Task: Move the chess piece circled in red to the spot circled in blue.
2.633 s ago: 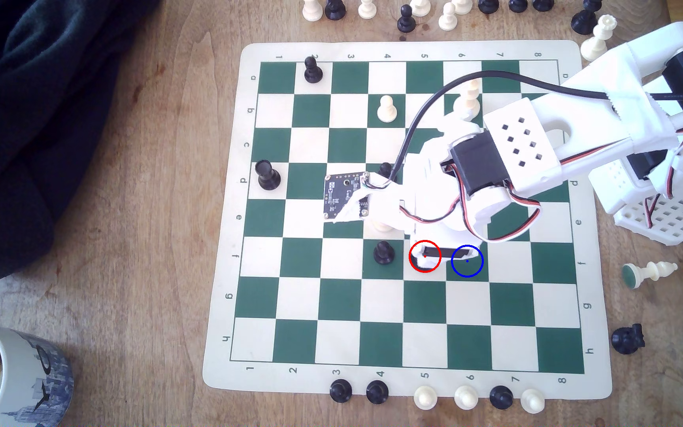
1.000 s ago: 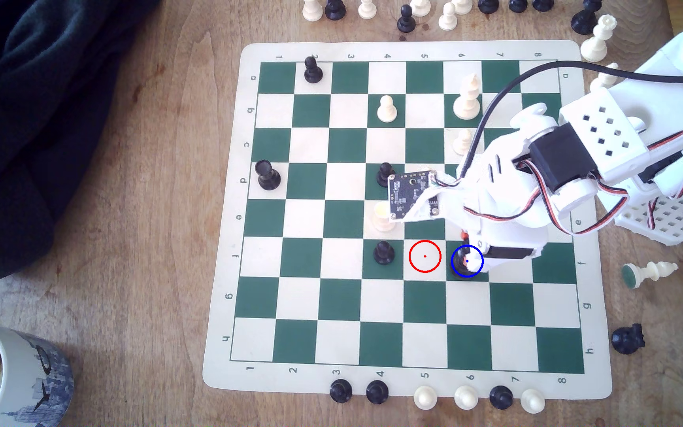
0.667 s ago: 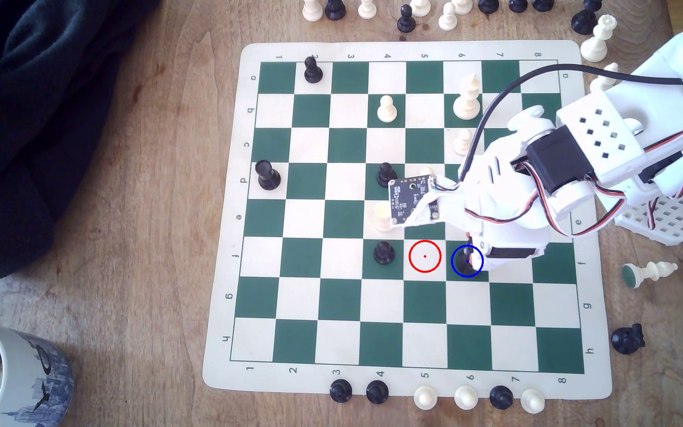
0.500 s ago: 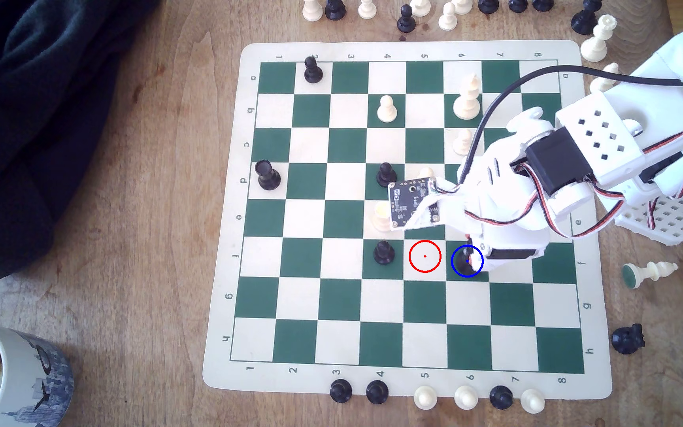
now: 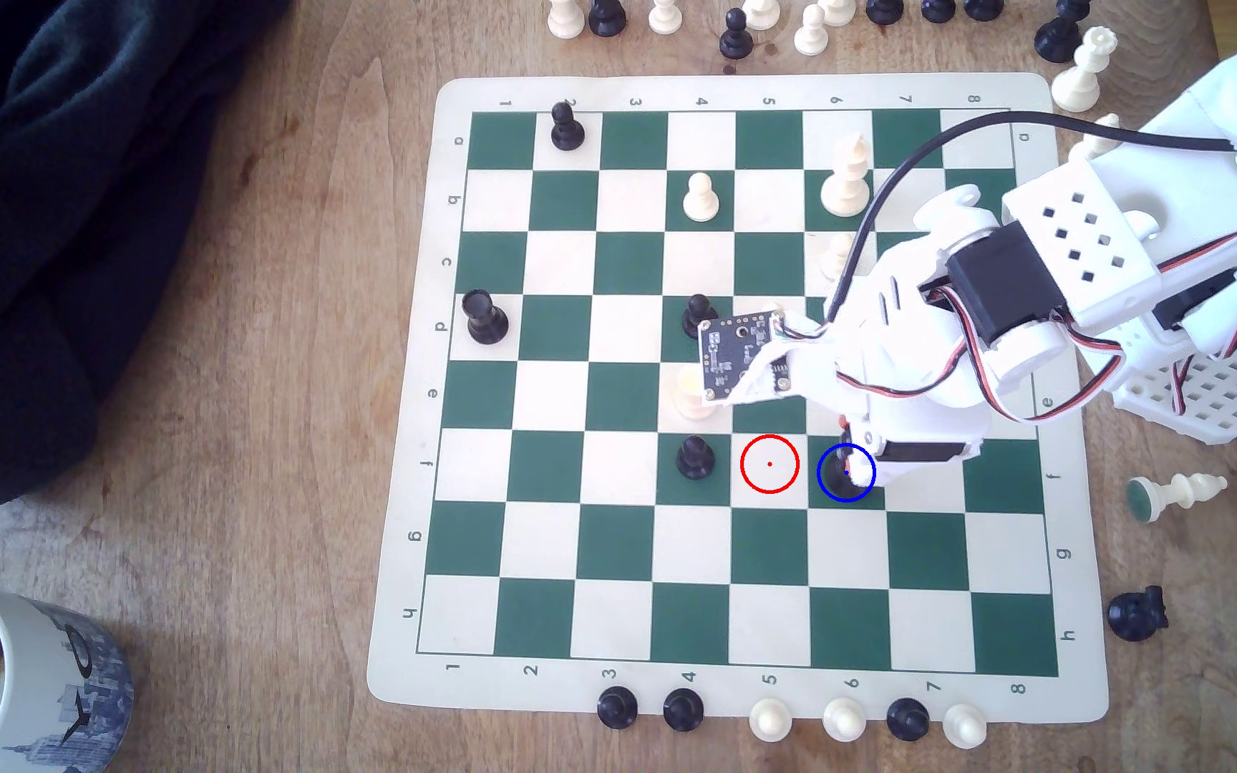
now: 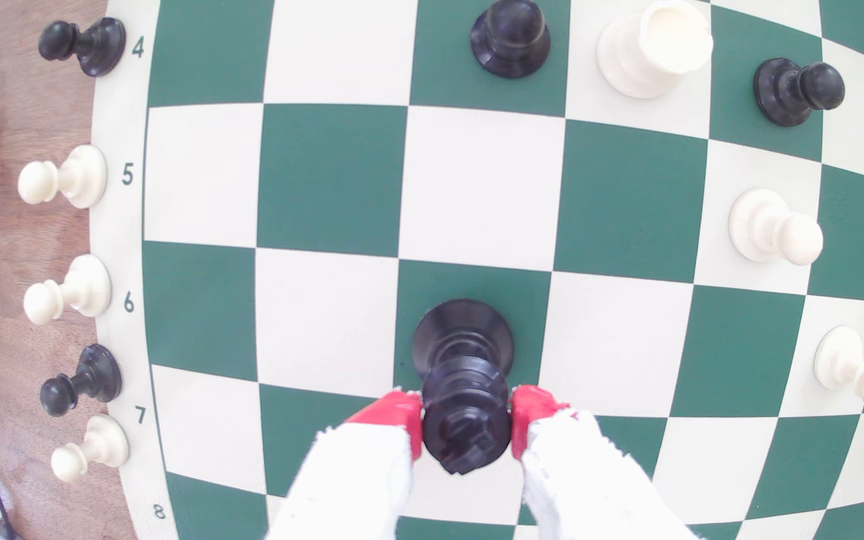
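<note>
While the chess piece circled in red (image 6: pixel 463 374) stands upright with its base on the spot circled in blue (image 5: pixel 827 487), we see the gripper (image 6: pixel 466 423) closed on its head, one red pad (image 6: pixel 399 415) on each side. The piece's long axis is vertical. We judge that the coming move is to open the pads sideways and then lift clear straight up from that square.
</note>
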{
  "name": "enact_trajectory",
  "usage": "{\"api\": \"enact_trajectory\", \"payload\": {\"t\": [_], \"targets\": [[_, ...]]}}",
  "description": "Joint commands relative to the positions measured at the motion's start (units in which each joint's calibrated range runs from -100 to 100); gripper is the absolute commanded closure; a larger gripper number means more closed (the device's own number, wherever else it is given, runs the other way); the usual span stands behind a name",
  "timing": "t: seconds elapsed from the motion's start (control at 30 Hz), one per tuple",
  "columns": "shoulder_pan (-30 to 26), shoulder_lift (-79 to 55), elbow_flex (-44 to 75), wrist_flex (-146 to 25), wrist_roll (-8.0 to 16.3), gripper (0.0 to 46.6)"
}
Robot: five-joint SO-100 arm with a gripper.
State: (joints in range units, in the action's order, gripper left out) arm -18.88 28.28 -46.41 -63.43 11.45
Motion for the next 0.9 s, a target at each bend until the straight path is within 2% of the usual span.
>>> {"api": "enact_trajectory", "payload": {"t": [0.0, 0.13, 0.23, 0.5, 0.53, 0.6, 0.67, 0.7, 0.87], "targets": [[-0.2, 0.7, 1.1, 0.4, 0.1, 29.3], [-0.6, 2.6, 1.4, -0.2, 0.4, 21.1], [-1.2, 4.5, 1.4, -1.2, 0.5, 19.7], [-3.3, 11.2, -1.8, -8.2, 0.7, 19.6], [-3.1, 12.6, -2.9, -8.6, 0.7, 20.0], [-2.0, 17.7, -6.7, -10.8, 0.7, 25.2], [-1.6, 21.5, -10.3, -12.4, 0.7, 28.1], [-1.1, 25.2, -13.5, -13.7, 0.6, 31.4], [3.3, 37.3, -21.0, -14.5, 0.1, 37.8]]}}
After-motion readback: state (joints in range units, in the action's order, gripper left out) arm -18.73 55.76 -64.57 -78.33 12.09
